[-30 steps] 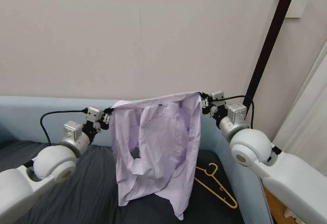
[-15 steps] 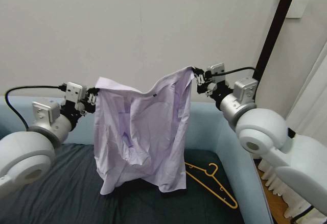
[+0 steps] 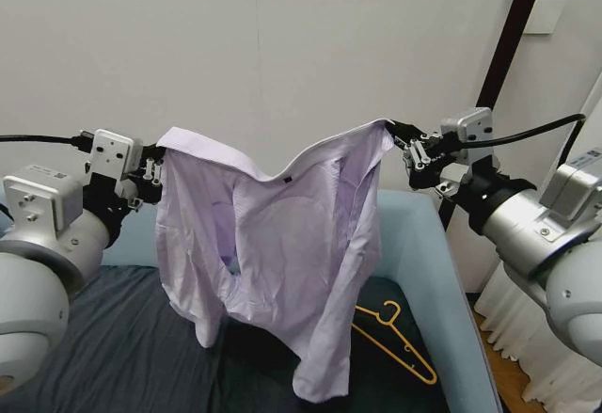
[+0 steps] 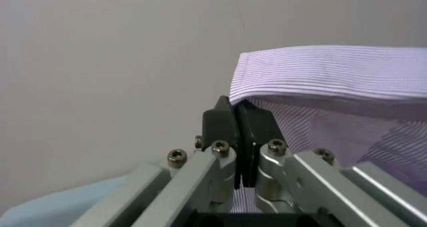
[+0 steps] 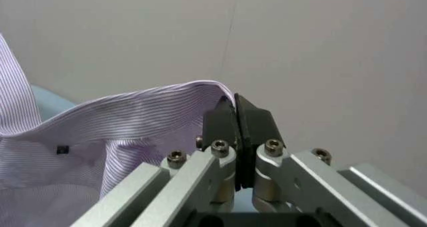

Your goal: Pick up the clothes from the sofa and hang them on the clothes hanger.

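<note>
Bright, even room light, with gentle shading in folds of the shirt.

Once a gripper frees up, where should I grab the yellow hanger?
Probably grip the hanger by a straight arm near its hook, from straight above: it lies flat on the dark cushion beside the sofa wall. The left gripper and right gripper are both shut on the shirt.

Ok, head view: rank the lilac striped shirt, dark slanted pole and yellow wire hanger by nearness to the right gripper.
1. Lilac striped shirt: pinched in the right gripper.
2. Dark slanted pole: behind it.
3. Yellow wire hanger: below, on the sofa.
</note>
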Controlling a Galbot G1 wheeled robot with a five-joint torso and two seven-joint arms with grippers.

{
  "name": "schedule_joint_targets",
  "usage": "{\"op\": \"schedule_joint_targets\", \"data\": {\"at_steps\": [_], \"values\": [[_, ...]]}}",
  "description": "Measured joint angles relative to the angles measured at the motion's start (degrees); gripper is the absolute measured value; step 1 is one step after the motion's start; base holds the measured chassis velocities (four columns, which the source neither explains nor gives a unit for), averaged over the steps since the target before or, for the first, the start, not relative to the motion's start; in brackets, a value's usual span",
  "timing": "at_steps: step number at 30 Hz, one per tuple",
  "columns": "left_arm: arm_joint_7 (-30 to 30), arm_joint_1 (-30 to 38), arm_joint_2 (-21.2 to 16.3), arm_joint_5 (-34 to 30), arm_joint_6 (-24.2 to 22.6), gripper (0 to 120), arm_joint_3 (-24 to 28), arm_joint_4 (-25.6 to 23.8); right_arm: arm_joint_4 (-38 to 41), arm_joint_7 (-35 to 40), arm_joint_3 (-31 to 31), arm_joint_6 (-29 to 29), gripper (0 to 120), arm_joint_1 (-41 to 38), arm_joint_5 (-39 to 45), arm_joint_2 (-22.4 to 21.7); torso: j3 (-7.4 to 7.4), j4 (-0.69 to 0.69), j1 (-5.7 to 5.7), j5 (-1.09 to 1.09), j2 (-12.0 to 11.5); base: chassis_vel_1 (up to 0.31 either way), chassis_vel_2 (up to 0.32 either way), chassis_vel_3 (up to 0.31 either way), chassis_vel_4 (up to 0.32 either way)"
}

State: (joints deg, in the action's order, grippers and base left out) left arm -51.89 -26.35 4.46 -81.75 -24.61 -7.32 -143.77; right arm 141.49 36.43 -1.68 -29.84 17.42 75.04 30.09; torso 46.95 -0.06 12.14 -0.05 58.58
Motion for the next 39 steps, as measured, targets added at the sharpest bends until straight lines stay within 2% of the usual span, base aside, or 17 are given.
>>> {"op": "schedule_joint_targets", "data": {"at_steps": [6,9,11,12,15,16,18,19,20,21,23,25,27,29,30,34,39], "values": [[-1.39,-5.76,4.46,0.68,-0.58,0,0.64,0.26,-2.50,1.32,2.58,-1.06,0,3.33,0.96,4.65,0.01,-0.01,0.00,0.00,-0.01,0.000,0.000,0.000,0.000],[-2.12,-13.05,10.08,4.34,-0.78,0,1.28,1.86,-7.05,1.41,6.50,-1.37,0,6.30,-1.44,9.70,0.01,-0.02,0.00,-0.01,0.00,0.000,0.000,0.000,0.000],[-2.29,-17.75,15.05,7.44,-0.93,0,2.49,5.54,-12.91,0.15,10.10,-1.28,0,8.79,-5.71,13.36,0.01,0.00,0.01,0.00,-0.01,0.000,0.000,0.000,0.000],[-2.29,-17.75,15.05,7.44,-0.93,0,2.49,5.54,-12.91,0.15,10.10,-1.28,0,8.79,-5.71,13.36,0.01,0.00,0.01,0.00,-0.01,0.000,0.000,0.000,0.000],[-2.22,-20.63,23.49,12.38,-1.08,0,5.87,16.69,-23.31,-1.90,14.15,-0.46,0,11.17,-11.91,18.82,0.02,0.00,0.01,-0.02,-0.01,0.000,0.000,0.000,0.000],[-2.22,-20.63,23.49,12.38,-1.08,0,5.87,16.69,-23.31,-1.90,14.15,-0.46,0,11.17,-11.91,18.82,0.02,0.00,0.01,-0.02,-0.01,0.000,0.000,0.000,0.000],[-1.60,-18.79,30.50,16.25,-0.96,0,8.89,25.68,-31.17,-3.00,16.54,0.35,0,11.45,-14.29,23.03,0.02,0.00,0.02,-0.02,-0.02,0.000,0.000,0.000,0.000],[-1.19,-18.11,32.79,17.76,-0.83,0,9.68,28.06,-34.03,-3.56,17.37,0.82,0,11.39,-15.31,24.42,0.02,0.00,0.02,-0.01,-0.02,0.000,0.000,0.000,0.000],[-0.54,-16.91,36.79,20.36,-0.58,0,10.95,32.22,-38.54,-4.67,18.63,1.73,0,11.21,-17.30,26.64,0.03,-0.02,0.02,-0.02,-0.03,0.000,0.000,0.000,0.000],[-0.54,-16.91,36.79,20.36,-0.58,0,10.95,32.22,-38.54,-4.67,18.63,1.73,0,11.21,-17.30,26.64,0.03,-0.02,0.02,-0.02,-0.03,0.000,0.000,0.000,0.000],[0.66,-14.45,42.68,24.32,0.12,0,13.36,39.64,-45.93,-6.86,19.88,3.52,0,10.41,-20.38,30.55,0.03,-0.04,0.02,0.00,-0.02,0.000,0.000,0.000,0.000],[0.86,-13.97,43.71,25.13,0.26,0,13.77,41.19,-47.71,-7.24,20.10,3.99,0,10.10,-20.83,31.44,0.03,-0.04,0.02,0.01,-0.02,0.000,0.000,0.000,0.000],[1.72,-11.71,48.11,28.48,1.33,0,15.15,48.30,-54.48,-8.59,20.87,5.74,0,8.68,-22.69,34.59,0.03,-0.01,0.02,0.01,-0.03,0.000,0.000,0.000,0.000],[2.61,-9.83,50.91,30.16,2.00,0,16.54,53.11,-59.54,-9.87,21.14,7.61,0,7.70,-25.32,36.24,0.02,0.03,0.02,0.00,-0.02,0.000,0.000,0.000,0.000],[3.17,-8.96,52.06,30.92,2.38,0,17.30,55.13,-61.75,-10.42,21.12,8.32,0,7.47,-26.23,36.88,0.02,-0.01,0.02,-0.01,-0.03,0.000,0.000,0.000,0.000],[4.75,-7.87,54.31,32.61,3.56,0,18.39,59.22,-67.48,-12.10,20.36,9.92,0,7.13,-27.92,38.69,0.01,-0.05,0.03,0.01,-0.02,0.000,0.000,0.000,0.000],[6.15,-8.04,54.74,32.91,4.45,0,18.99,60.63,-69.87,-13.21,19.91,9.19,0,7.66,-28.99,39.46,0.01,0.00,0.02,0.01,-0.02,0.000,0.000,0.000,0.000]]}}
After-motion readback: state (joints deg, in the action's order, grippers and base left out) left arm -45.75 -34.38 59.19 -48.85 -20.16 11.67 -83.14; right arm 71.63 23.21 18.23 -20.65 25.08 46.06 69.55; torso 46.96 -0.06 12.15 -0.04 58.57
